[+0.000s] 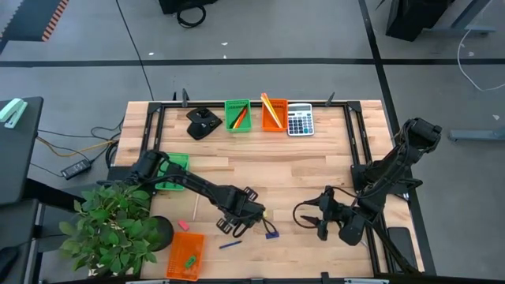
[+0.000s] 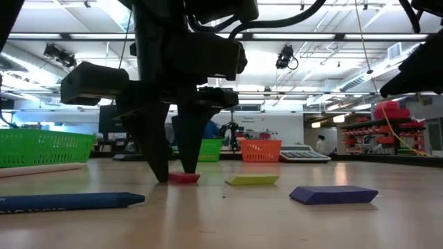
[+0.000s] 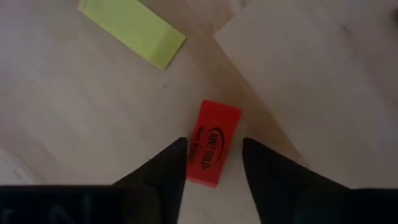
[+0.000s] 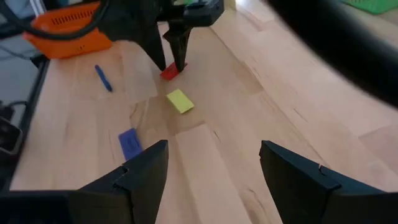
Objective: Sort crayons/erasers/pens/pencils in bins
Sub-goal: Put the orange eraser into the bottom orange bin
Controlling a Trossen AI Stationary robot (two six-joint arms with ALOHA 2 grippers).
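While the left gripper (image 3: 213, 163) is lowered around the red eraser (image 3: 212, 151), the sorting is judged partly done.

Its fingers stand astride the eraser, not yet pressed. Four bins are counted; three erasers lie loose at the near centre: red, yellow (image 4: 180, 101), blue (image 4: 129, 144). The right gripper (image 4: 213, 168) waits wide open, empty.

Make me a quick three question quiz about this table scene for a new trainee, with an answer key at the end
1. True or false: the left gripper straddles the red eraser.
2. Which eraser lies nearest the red one: A the yellow eraser, B the blue eraser?
3. Fill in: beside the orange bin at the table's far edge sits a grey ____.

Key
1. True; its fingers are down on either side of it.
2. A.
3. Calculator.
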